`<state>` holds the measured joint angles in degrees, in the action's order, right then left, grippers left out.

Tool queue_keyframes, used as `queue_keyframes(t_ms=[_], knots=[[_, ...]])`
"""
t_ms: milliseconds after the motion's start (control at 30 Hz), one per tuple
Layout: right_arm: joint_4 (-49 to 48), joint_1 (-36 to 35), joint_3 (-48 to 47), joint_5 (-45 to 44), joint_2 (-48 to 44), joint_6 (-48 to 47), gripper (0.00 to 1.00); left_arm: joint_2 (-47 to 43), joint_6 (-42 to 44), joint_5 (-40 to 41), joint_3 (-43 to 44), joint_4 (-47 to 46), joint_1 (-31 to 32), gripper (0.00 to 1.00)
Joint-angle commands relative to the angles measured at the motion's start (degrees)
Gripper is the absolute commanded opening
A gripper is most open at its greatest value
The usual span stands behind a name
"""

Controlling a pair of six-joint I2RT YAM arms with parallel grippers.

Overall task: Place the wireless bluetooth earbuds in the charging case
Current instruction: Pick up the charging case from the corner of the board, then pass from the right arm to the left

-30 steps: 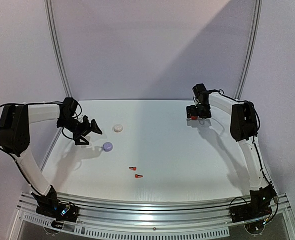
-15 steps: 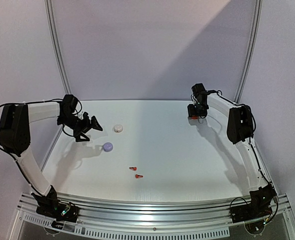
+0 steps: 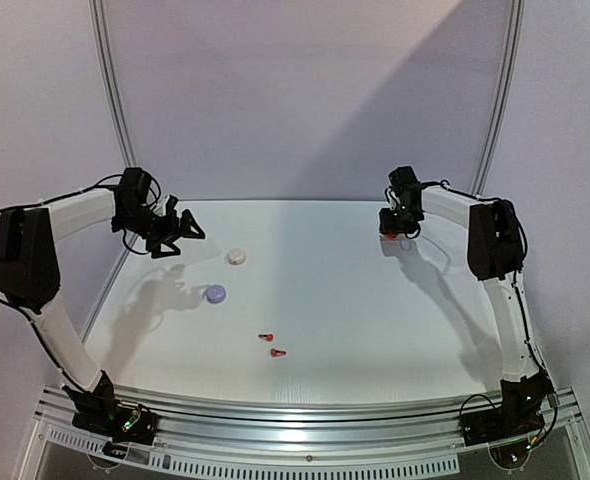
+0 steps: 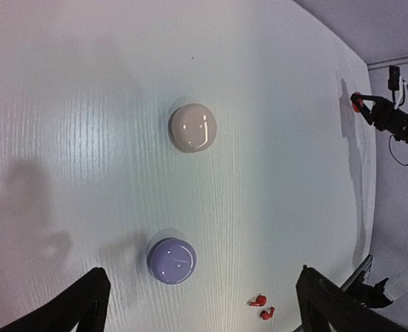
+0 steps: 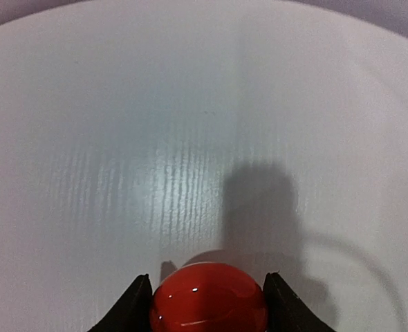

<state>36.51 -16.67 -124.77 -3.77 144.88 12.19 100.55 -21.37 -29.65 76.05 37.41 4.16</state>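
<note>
Two red-orange earbuds lie close together on the white table, also low in the left wrist view. A closed lavender round case and a closed white round case sit at the left. My left gripper is open and empty, held in the air behind and left of both cases. My right gripper is shut on a glossy red round case at the far right of the table. No lavender or white earbuds show.
The white table ends at a metal rail at the near edge. Curved frame posts rise at the back left and back right. The right arm's shadow falls on the table ahead of the red case.
My left gripper has risen and moved back, away from the lavender case. My right gripper has shifted slightly at the far right and closed on the red case.
</note>
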Motion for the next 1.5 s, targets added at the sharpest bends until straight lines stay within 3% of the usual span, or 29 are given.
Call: queue_keyframes(t_ms=[0, 200, 333, 567, 800, 1000, 1200, 1467], knots=[[-17.33, -4.63, 14.39, -0.29, -21.06, -6.02, 0.28, -6.98, 8.95, -4.19, 4.19, -0.21, -0.43, 0.96], [-40.06, -16.75, 36.14, -0.05, -44.81, -17.16, 0.27, -18.94, 8.38, -15.32, 1.45, -14.3, 2.15, 0.94], [-43.06, -26.75, 39.11, -3.94, -51.81, -21.64, 0.27, -28.3, 2.32, -17.03, -6.64, -31.99, 6.8, 0.96], [-47.06, -43.73, 37.42, -11.65, -54.16, -31.64, 0.25, -30.58, -3.08, -16.71, -1.82, -35.95, 16.39, 0.96], [-44.85, -53.18, 30.48, -22.57, -48.64, -43.37, 0.25, -31.56, 0.91, -21.07, 0.22, -32.99, 21.15, 0.95], [-42.06, -55.88, 24.17, -27.5, -43.81, -46.32, 0.25, -30.14, 10.33, -23.81, 4.19, -21.26, 25.05, 0.9], [-41.87, -57.13, 22.34, -27.78, -42.93, -47.08, 0.25, -28.43, 14.2, -22.64, 6.66, -12.93, 26.38, 0.73], [-41.06, -57.98, 21.43, -26.59, -41.63, -48.22, 0.24, -27.34, 13.22, -21.33, 8.29, -13.57, 26.95, 0.54]])
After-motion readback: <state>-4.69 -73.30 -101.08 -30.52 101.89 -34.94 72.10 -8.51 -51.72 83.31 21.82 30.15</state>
